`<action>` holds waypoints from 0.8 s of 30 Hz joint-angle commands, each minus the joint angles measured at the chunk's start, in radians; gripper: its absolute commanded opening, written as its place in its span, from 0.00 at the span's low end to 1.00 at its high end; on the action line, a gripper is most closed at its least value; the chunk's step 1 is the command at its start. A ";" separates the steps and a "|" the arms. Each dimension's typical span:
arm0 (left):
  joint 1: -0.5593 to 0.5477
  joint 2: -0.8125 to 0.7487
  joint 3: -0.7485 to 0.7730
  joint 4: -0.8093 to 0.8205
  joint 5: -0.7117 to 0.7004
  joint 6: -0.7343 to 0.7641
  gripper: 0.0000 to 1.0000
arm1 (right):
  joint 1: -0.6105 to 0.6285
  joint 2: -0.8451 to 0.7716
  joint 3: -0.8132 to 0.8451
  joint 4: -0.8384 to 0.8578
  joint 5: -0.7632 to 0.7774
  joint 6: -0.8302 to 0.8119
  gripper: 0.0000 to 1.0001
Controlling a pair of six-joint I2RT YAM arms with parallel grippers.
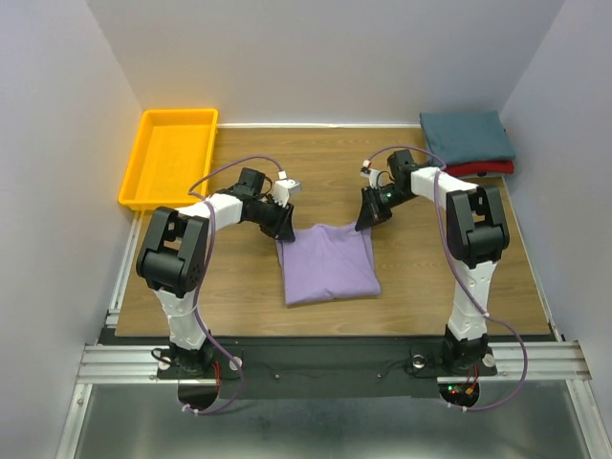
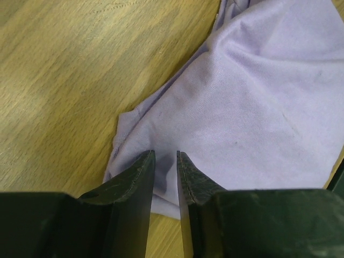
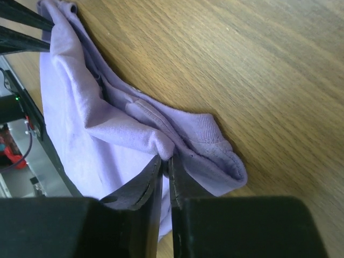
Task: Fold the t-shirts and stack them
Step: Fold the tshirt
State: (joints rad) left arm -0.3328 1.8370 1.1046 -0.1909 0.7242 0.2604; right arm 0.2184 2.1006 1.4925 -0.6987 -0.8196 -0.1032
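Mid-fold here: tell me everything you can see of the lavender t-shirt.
The lavender t-shirt is plain soft knit, folded into a rough rectangle on the wooden table between the arms. The right tool pinches a raised fold at its far right corner, beside a ribbed edge; the left tool straddles the far left corner, grip unclear.

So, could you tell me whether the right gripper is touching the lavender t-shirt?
Touching: the right wrist view shows the right gripper pinching a fold of the lavender t-shirt.
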 commanded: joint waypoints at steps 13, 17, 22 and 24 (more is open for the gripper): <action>0.005 -0.009 -0.011 0.019 -0.054 0.011 0.24 | 0.010 -0.169 -0.020 0.007 0.246 -0.001 0.01; 0.006 -0.010 -0.009 0.013 -0.058 0.017 0.23 | 0.010 -0.090 -0.037 0.013 0.264 -0.015 0.01; 0.021 -0.044 -0.008 -0.001 -0.055 0.037 0.22 | 0.009 -0.044 -0.052 0.062 0.293 -0.016 0.01; 0.035 -0.077 -0.006 -0.012 -0.048 0.037 0.26 | 0.010 -0.025 -0.041 0.065 0.286 -0.013 0.01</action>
State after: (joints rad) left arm -0.3222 1.8370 1.1046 -0.1837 0.6682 0.2752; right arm 0.2241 2.0617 1.4418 -0.6754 -0.5766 -0.1009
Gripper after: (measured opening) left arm 0.236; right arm 0.020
